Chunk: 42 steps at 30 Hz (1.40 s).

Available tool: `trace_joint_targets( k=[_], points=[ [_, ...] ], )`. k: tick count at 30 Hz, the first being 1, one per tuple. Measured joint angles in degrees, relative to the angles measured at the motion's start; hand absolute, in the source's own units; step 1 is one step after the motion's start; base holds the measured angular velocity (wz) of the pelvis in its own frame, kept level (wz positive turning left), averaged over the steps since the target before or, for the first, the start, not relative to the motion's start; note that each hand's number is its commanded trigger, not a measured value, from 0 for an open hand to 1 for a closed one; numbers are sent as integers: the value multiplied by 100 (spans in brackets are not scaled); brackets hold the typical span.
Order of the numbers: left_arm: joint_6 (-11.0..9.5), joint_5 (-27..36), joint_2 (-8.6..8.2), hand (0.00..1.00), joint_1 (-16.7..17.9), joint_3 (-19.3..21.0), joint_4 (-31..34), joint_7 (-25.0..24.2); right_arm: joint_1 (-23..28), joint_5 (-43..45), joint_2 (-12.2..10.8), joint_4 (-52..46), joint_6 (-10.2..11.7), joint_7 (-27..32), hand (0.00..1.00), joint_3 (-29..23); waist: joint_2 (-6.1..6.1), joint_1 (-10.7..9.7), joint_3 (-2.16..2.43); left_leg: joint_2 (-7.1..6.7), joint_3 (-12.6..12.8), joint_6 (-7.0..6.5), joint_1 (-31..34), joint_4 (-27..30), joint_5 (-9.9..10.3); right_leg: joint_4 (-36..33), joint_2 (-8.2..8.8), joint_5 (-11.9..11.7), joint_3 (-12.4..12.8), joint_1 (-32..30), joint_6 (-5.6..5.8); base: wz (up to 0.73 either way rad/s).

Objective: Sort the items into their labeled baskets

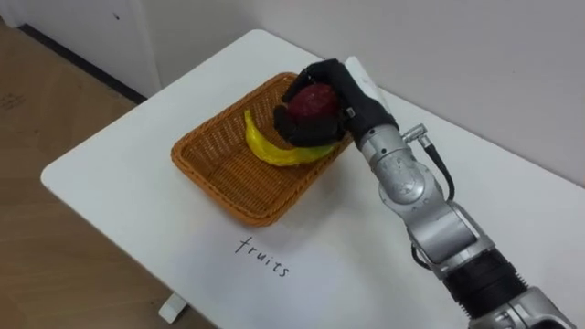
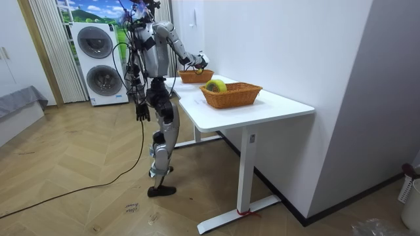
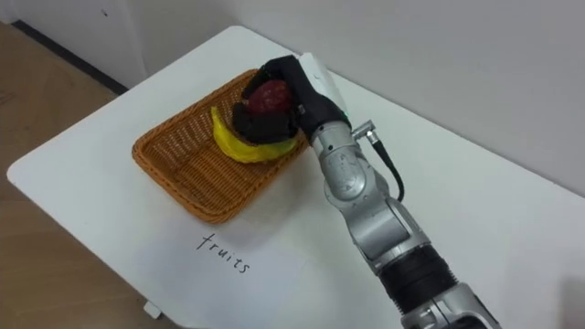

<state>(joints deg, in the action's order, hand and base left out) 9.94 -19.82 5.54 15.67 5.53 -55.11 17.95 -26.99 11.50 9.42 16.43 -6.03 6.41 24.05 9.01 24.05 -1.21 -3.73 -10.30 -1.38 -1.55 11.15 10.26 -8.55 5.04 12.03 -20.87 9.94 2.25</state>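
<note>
A woven fruit basket (image 1: 215, 187) stands at the table's far left corner with a yellow banana (image 1: 274, 152) lying along its right side. My right hand (image 1: 352, 111) is over the basket's right rim, shut on a dark red round fruit (image 1: 313, 100) just above the banana. In the room view I stand at the table's far end with my right hand (image 2: 199, 62) reaching over this basket (image 2: 195, 77). My left hand (image 2: 142, 111) hangs by my side.
A second woven basket (image 2: 231, 96) holding a yellow-green round thing (image 2: 215, 85) stands nearer the room camera on the white table (image 1: 347, 274). A handwritten label (image 1: 263, 256) lies in front of the fruit basket. A wall runs along the table's far edge.
</note>
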Motion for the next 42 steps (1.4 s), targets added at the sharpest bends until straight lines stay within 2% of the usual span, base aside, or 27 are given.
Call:
trace_joint_targets(
  k=[11,15,24,27,28,30,35,37,38,39,40,42],
  points=[
    [38,1,48,0,16,-8,-1,9,-65,-8,-13,123,-36,-166,100,137,-21,11,-20,-6,-58,1,8,48,-1,-2,-6,0,-39,9,0,2],
    [45,-16,46,0,-16,-10,4,8,-66,-10,-48,129,-40,-255,100,183,-4,27,-8,-16,-54,9,55,61,-6,-4,-13,0,-13,1,0,0],
    [126,-99,56,0,-78,-4,11,9,-79,11,-62,133,-160,-285,100,183,-2,194,-4,-19,-54,13,90,65,-8,-3,-16,0,-35,-22,0,0],
    [147,-115,61,0,-83,3,12,7,-96,34,-62,183,-160,-285,88,183,-6,257,-6,-17,-51,13,88,61,-8,-2,-16,0,-40,-29,0,0],
    [157,-113,64,0,-85,1,14,2,-126,35,-80,278,-161,-285,73,183,-6,279,-6,-16,-54,13,87,60,-8,0,-16,0,-42,-29,0,0],
    [178,-112,64,0,-87,-1,22,-6,-166,35,-94,407,-184,-285,73,184,-8,302,-8,-16,-60,13,88,60,-8,0,-17,0,-42,-29,0,0],
    [257,-112,68,0,-86,0,23,-73,-237,35,-107,537,-270,-285,65,184,-10,312,-9,-16,-64,13,95,59,-8,0,-17,0,-48,-35,0,0],
    [261,-112,68,0,-87,-1,23,-90,-247,35,-107,537,-280,-285,52,184,-9,310,-8,-16,-62,13,95,59,-8,0,-17,0,-57,-35,0,0],
    [261,-112,67,0,-89,-1,24,-95,-247,35,-107,537,-280,-285,29,184,-9,309,-8,-16,-62,13,95,59,-8,0,-17,0,-57,-35,0,0],
    [262,-112,68,0,-91,-1,26,-103,-247,34,-107,537,-281,-285,24,184,-9,309,-8,-16,-61,13,96,59,-8,0,-17,0,-58,-36,0,0],
    [262,-112,69,0,-91,-1,28,-108,-247,34,-108,537,-281,-285,4,184,-8,310,-8,-16,-61,13,96,59,-8,0,-17,0,-58,-36,0,0],
    [263,-112,69,0,-91,-1,30,-112,-247,34,-110,537,-282,-285,0,184,-8,311,-7,-16,-61,13,96,59,-8,0,-17,0,-59,-36,0,0]
  ],
)
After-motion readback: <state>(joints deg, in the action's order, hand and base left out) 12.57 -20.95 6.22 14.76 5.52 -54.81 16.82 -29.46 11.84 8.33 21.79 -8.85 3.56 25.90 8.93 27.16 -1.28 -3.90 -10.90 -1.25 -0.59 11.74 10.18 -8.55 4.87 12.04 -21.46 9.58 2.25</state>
